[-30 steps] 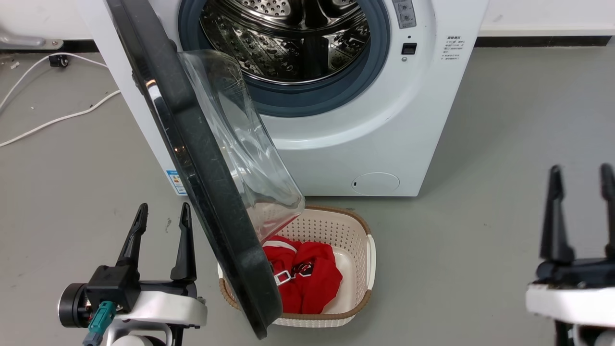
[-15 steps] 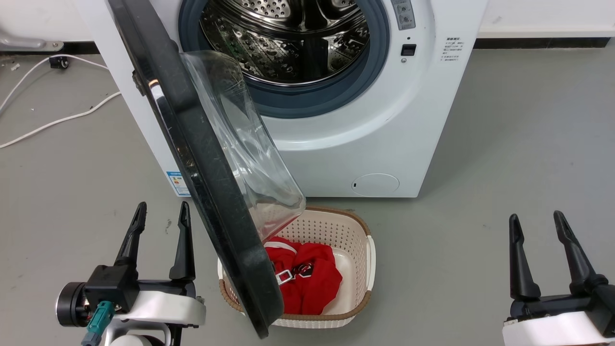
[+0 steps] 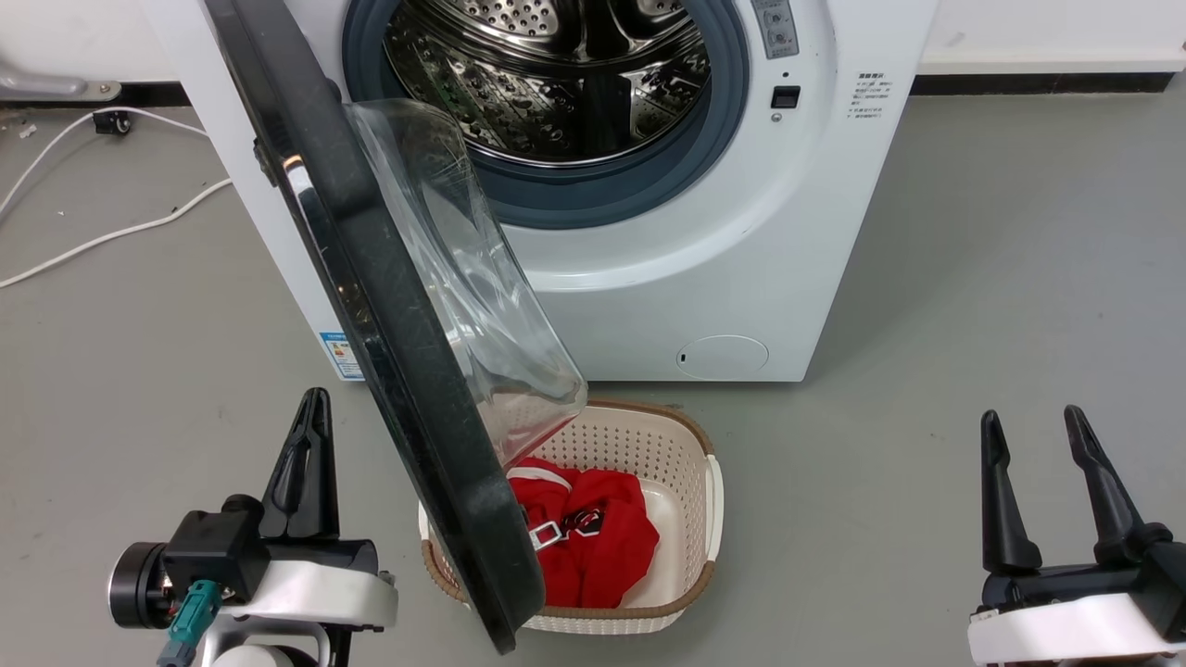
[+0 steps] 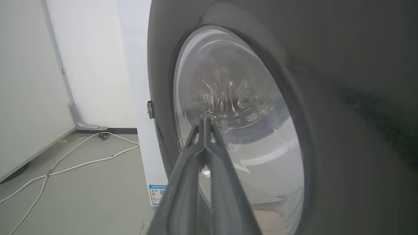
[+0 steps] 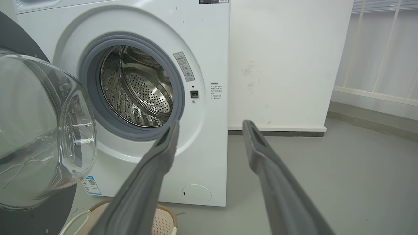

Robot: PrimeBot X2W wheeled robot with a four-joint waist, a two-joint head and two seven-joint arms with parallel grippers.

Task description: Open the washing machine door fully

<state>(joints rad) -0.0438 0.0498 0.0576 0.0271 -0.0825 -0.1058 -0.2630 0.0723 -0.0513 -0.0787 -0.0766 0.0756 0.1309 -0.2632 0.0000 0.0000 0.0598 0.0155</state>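
White washing machine (image 3: 741, 269), one door (image 3: 371, 306) open, one basket (image 3: 712, 482), two end effectors (image 3: 313, 398) (image 3: 1031, 417).

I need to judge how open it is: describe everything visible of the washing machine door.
The washing machine door is a large round glossy black disc, lightly scuffed, with a clear glass bowl bulging from its inner side. It stands partly open, hung on a metal hinge at the left of the washing machine, roughly edge-on to the head camera. The shut left claw sits beside its outer face; contact cannot be told.
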